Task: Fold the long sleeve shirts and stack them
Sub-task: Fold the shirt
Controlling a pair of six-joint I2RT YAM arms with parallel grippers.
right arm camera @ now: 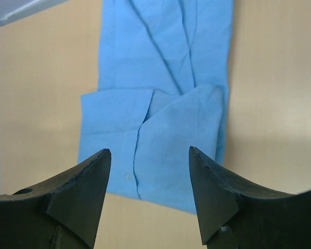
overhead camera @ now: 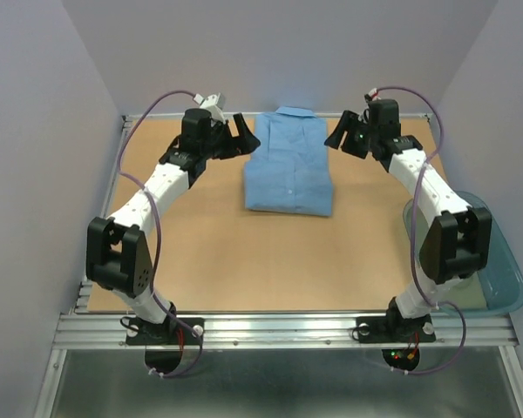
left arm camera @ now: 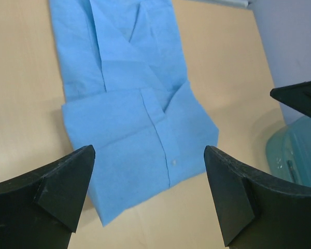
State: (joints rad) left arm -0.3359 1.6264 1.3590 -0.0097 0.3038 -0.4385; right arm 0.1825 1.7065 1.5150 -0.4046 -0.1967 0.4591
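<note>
One long sleeve shirt (overhead camera: pixel 289 161), light blue with a collar and buttons, lies folded flat in a neat rectangle at the back middle of the table. My left gripper (overhead camera: pixel 241 136) hovers just off the shirt's left edge, open and holding nothing. My right gripper (overhead camera: pixel 341 132) hovers off its right edge, also open and empty. In the left wrist view the shirt (left arm camera: pixel 135 114) lies beyond the spread gripper (left arm camera: pixel 149 151). From the right wrist the shirt (right arm camera: pixel 166 104) shows between and beyond the parted gripper (right arm camera: pixel 149 150).
A translucent teal plastic tub (overhead camera: pixel 499 270) sits at the table's right edge beside the right arm; its rim (left arm camera: pixel 295 150) also shows in the left wrist view. The tan tabletop (overhead camera: pixel 244 261) ends at a metal rail (overhead camera: pixel 279 329) in front. Walls close in on three sides.
</note>
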